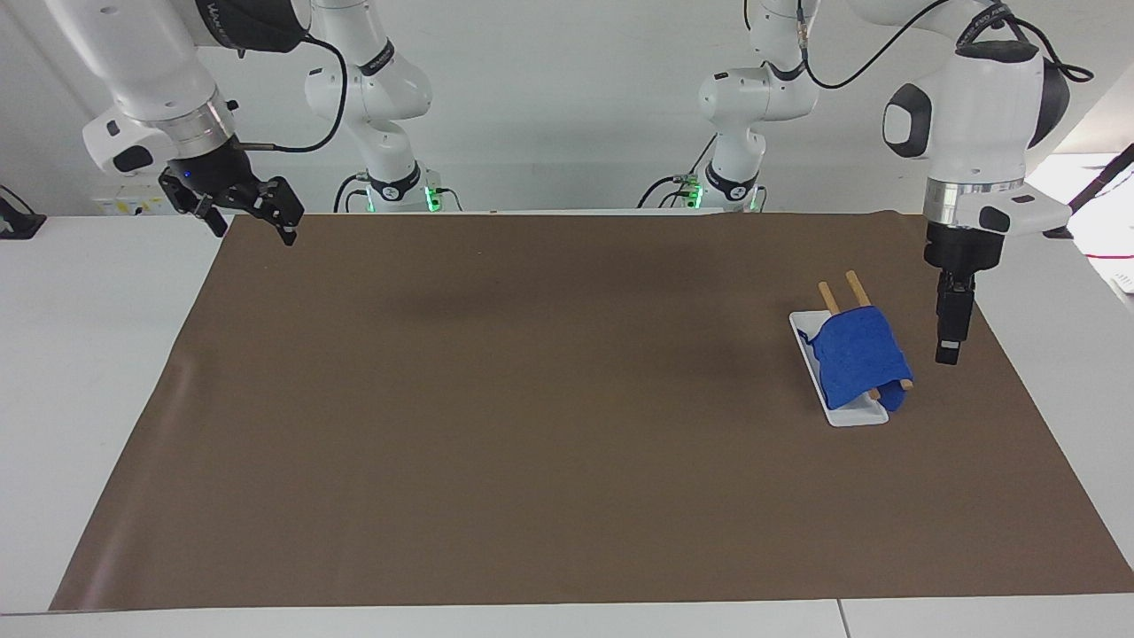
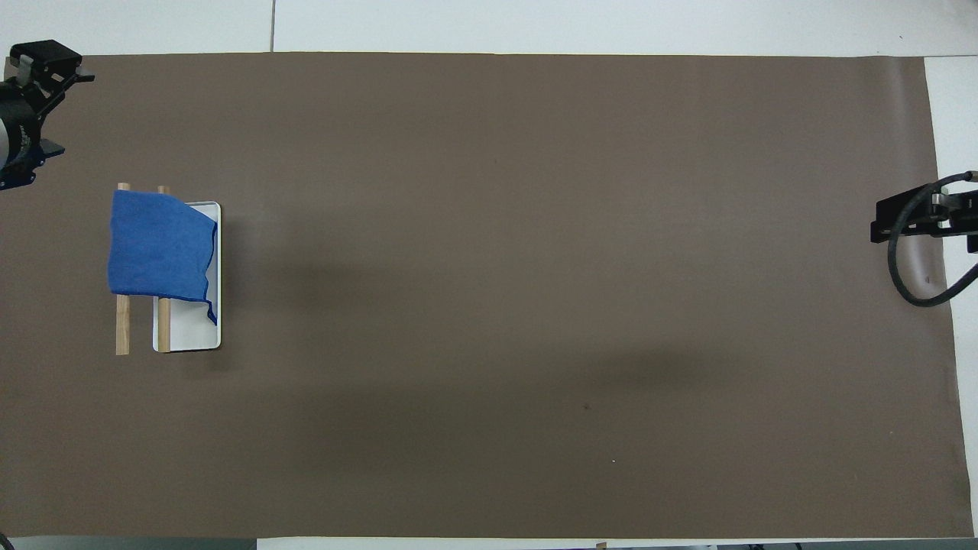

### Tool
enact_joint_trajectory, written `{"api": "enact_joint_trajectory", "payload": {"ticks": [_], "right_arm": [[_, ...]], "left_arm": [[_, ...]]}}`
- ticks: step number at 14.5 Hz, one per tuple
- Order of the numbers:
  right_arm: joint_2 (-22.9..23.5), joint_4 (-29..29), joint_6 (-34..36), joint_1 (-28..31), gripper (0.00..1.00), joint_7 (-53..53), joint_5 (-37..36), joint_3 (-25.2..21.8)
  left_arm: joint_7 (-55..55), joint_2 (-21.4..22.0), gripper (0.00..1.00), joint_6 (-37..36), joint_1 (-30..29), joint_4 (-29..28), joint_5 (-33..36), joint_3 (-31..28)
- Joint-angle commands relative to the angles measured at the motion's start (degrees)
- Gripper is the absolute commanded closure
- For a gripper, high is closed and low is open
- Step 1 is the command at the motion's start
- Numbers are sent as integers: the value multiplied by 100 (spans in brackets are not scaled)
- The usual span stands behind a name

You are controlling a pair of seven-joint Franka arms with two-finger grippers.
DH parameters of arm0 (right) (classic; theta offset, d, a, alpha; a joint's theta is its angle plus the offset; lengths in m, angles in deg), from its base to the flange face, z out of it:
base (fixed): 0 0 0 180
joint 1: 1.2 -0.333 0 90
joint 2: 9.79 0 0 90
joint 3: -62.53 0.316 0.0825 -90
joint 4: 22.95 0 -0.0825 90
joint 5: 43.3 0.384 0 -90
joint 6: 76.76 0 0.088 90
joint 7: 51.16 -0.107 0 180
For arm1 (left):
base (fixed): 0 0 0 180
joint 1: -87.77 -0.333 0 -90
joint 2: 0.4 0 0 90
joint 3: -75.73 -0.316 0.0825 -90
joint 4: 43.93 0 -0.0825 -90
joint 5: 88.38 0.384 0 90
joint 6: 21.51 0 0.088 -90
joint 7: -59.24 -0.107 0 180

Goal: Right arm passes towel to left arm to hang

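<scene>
The blue towel (image 1: pixel 858 356) drapes two wooden rods (image 1: pixel 854 288) over a white tray (image 1: pixel 849 415); left claw (image 1: pixel 947 353) beside it, spread wide; right claw (image 1: pixel 251 219) wide, empty.

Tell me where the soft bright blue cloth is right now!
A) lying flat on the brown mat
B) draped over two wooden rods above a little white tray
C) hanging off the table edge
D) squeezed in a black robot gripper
B: the soft bright blue cloth lies draped over two wooden rods above the little white tray, and the left gripper and right gripper both hang apart from it, holding nothing.
</scene>
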Motion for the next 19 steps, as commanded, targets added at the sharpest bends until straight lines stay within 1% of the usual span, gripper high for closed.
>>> {"api": "enact_joint_trajectory", "payload": {"ticks": [1,3,5,8,12,17,19], "right_arm": [[-85,82,-53,46,0,-64,115,37],[-77,91,-53,46,0,-55,124,46],[-85,91,-44,37,0,-55,124,37],[-85,91,-53,20,0,-55,115,38],[-85,82,-44,46,0,-47,115,37],[-85,73,-35,37,0,94,54,38],[-85,73,26,37,0,94,54,38]], "left_arm": [[-744,-28,0,-583,42,390,-331,-5],[-1630,-28,0,-1013,25,610,-690,-22],[-2623,-28,0,-1610,-28,847,-955,-49],[-4091,-19,0,-2568,-46,997,-1044,-110],[-5569,95,0,-3483,-89,980,-1052,-110],[-6301,244,0,-4494,-98,953,-1044,-110],[-6355,306,0,-4619,-98,918,-1044,-110]]}}
